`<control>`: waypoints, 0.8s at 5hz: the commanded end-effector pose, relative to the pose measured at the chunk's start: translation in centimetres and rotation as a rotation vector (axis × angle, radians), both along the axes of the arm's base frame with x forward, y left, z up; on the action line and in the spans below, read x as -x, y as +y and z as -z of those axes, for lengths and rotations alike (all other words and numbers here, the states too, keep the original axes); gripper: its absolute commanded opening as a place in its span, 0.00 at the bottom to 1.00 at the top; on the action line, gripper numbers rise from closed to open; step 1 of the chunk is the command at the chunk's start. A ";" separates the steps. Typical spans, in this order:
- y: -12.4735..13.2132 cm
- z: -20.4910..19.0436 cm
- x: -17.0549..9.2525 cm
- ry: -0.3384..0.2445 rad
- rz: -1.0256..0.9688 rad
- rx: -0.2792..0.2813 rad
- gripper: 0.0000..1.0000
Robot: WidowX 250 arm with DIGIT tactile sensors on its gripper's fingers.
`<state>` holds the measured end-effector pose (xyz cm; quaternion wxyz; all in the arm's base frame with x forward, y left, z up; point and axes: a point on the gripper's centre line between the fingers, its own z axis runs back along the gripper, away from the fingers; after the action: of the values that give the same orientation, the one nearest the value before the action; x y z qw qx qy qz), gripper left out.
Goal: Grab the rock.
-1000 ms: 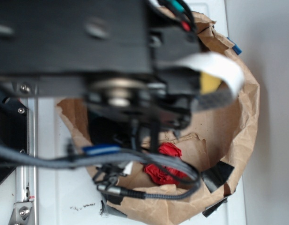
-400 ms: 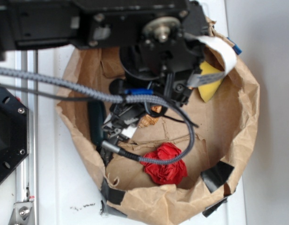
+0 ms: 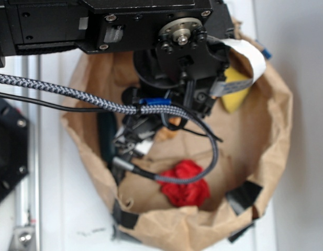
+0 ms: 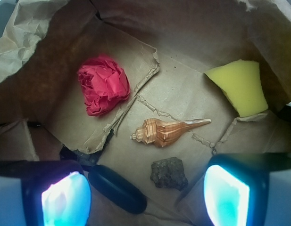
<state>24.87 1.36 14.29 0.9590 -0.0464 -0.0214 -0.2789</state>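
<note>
— What does the exterior view give you?

— Mostly the black robot arm (image 3: 166,47), hanging over a brown paper bag (image 3: 266,130) with its sides rolled down. A braided grey cable (image 3: 62,94) runs in from the left edge and loops down into the bag. On the bag's floor, near its lower rim, lies a red paper ball (image 3: 185,183). A yellow sponge (image 3: 235,89) leans at the upper right wall, partly behind a white ribbon cable (image 3: 250,55). Black tape (image 3: 244,196) patches the lower right rim. The rock is hidden here by the arm.

— And the wrist view?

— It looks down at the bag's (image 4: 32,70) creased floor. The rock (image 4: 169,173), a small dark pitted lump, sits near the lower edge of the floor, between the two fingers (image 4: 228,193) of the gripper (image 4: 145,200) and closer to the right-hand one in this picture. Nothing touches it.

— The tool's state?

— Spread wide, holding nothing.

— What else?

— A striped spiral seashell (image 4: 166,131) lies just above the rock, apart from it, tip pointing right. The red paper ball (image 4: 103,89) is at the upper left, the yellow sponge (image 4: 239,87) at the upper right wall. A dark oblong object (image 4: 118,188) lies left of the rock; what it is I cannot tell.
</note>
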 end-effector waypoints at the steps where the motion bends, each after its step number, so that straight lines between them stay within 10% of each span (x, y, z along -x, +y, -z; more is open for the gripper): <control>1: 0.2 -0.8 0.0 -0.036 -0.004 -0.006 1.00; 2: -0.2 3.8 -0.3 -0.023 0.005 -0.090 1.00; 4: -0.1 7.0 -0.1 -0.076 -0.146 -0.011 1.00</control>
<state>24.67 1.40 6.72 0.9762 -0.0348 -0.0469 -0.2089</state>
